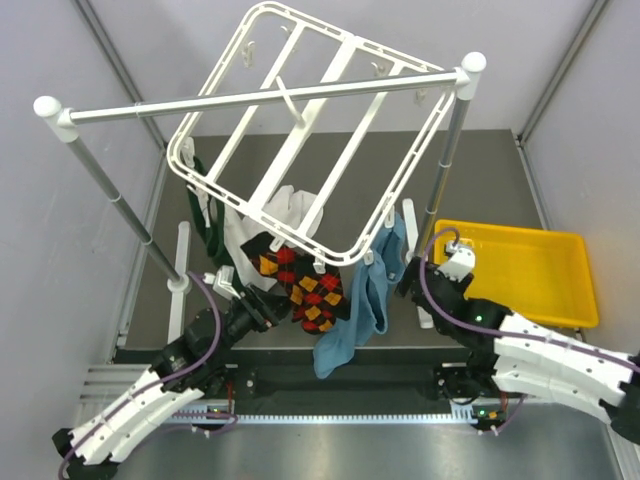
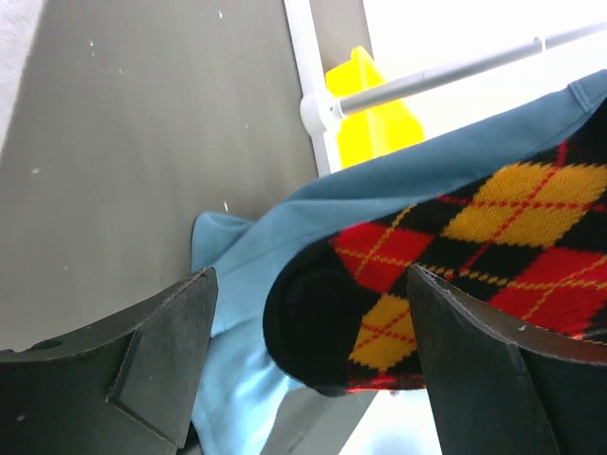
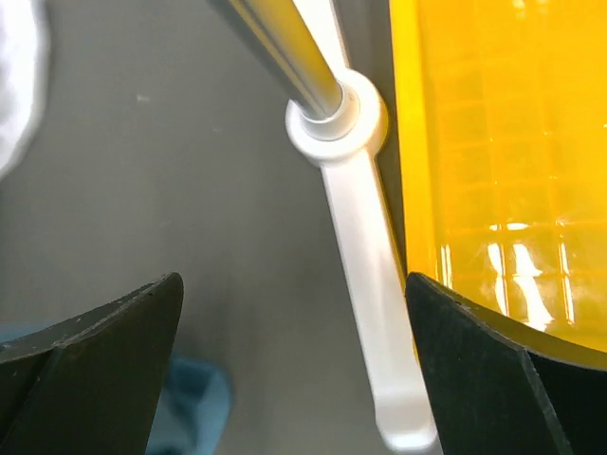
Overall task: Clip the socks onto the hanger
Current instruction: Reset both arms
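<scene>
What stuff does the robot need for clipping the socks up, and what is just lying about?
For the job:
argyle socks
white drying hanger
left claw, open around a sock toe

Not part of it:
teal-blue cloth
white cloth
yellow tray
metal rail

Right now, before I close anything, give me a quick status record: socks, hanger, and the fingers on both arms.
socks: hanging under the hanger's near edge, beside the teal cloth; clip hold unclear
hanger: tilted, hooked on the silver rail
left gripper: fingers open, sock toe seen between them, not pinched
right gripper: fingers open, empty, above the rack foot by the yellow tray
</scene>
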Tool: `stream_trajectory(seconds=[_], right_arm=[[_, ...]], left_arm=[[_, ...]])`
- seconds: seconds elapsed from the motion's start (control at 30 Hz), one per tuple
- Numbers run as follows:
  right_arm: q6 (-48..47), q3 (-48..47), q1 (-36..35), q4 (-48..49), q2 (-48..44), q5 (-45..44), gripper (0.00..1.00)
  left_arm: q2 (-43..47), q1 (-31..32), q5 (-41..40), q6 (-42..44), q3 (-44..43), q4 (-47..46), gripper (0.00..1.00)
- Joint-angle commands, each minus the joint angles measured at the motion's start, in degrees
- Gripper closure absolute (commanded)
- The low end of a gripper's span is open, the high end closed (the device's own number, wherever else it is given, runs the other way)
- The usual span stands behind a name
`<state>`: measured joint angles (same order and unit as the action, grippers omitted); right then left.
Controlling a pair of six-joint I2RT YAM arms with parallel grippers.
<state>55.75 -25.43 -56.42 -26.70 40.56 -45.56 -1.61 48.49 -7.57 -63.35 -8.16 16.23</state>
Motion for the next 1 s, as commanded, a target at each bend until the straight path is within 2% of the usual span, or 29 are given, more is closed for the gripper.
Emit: stream_trajectory(seconds=[0.0, 0.07, 0.1, 0.13, 0.17, 0.2, 0.27, 0.3, 0.33, 0.37, 0.4, 0.47, 0.5, 0.6, 0.67, 0.9, 0.97], right_arm=[[-6.41, 3.42, 7.27, 18.37, 7.94, 10.64, 0.0], [-8.19, 7.65, 12.02, 25.7, 7.35, 18.88, 0.0], [-9.42, 10.03, 13.6, 28.86, 4.21, 21.8, 0.0], [-9.6, 15.79, 15.88, 35.77, 1.57, 24.35, 0.0], [-9.95, 18.81, 16.86, 38.45, -1.76, 29.16, 0.0], [-10.13, 24.32, 17.57, 40.91, -9.71, 30.95, 0.0], [-10.13, 28.31, 18.28, 38.5, -19.59, 32.2, 0.0], [-9.87, 29.37, 18.37, 35.34, -30.08, 31.85, 0.0], [-9.61, 30.86, 18.37, 32.01, -35.58, 31.41, 0.0], [-9.43, 31.49, 18.37, 23.97, -40.42, 30.98, 0.0], [-8.3, 32.28, 18.37, 20.84, -47.43, 30.71, 0.0], [-8.37, 31.5, 18.45, 26.22, -40.42, 32.54, 0.0], [-7.85, 31.32, 18.45, 29.04, -33.94, 32.99, 0.0], [-5.48, 32.1, 18.37, 32.67, -28.96, 32.82, 0.0], [-4.6, 32.37, 18.45, 31.98, -30.09, 32.03, 0.0], [-3.37, 33.96, 18.45, 22.49, -45.71, 32.46, 0.0], [-3.54, 33.87, 18.46, 21.25, -47.49, 33.78, 0.0]], left_arm=[[0.46, 0.03, -1.74, -1.24, 3.93, -8.39, 0.14], [0.55, 0.03, -0.43, -2.56, 6.04, -11.91, 0.14], [0.55, 0.03, 0.18, -3.09, 7.88, -13.23, 0.14], [0.55, -0.06, 0.89, -4.22, 9.9, -15.76, 0.15], [0.64, 0.03, 2.11, -4.84, 10.97, -16.75, 0.15], [0.64, 0.03, 2.65, -5.2, 12.72, -18.58, 0.15], [0.55, 0.03, 4.14, -5.81, 14.31, -21.92, 0.15], [0.55, -0.06, 4.58, -5.9, 15.36, -22.81, 0.16], [0.55, 0.03, 4.93, -5.82, 15.37, -23.17, 0.15], [0.55, -0.06, 5.11, -5.56, 15.37, -23.43, 0.15], [0.55, 0.03, 5.29, -4.86, 15.28, -23.61, 0.16], [0.55, 0.03, 5.46, -4.5, 15.28, -23.7, 0.16], [0.55, -0.06, 5.38, -4.41, 15.37, -23.09, 0.16], [0.64, -0.06, 5.38, -4.67, 15.37, -22.12, 0.16], [0.55, -0.06, 5.73, -4.94, 15.28, -21.24, 0.17], [0.64, 0.03, 6.52, -5.55, 15.28, -19.83, 0.18], [0.64, 0.03, 6.78, -5.73, 15.37, -20.09, 0.18]])
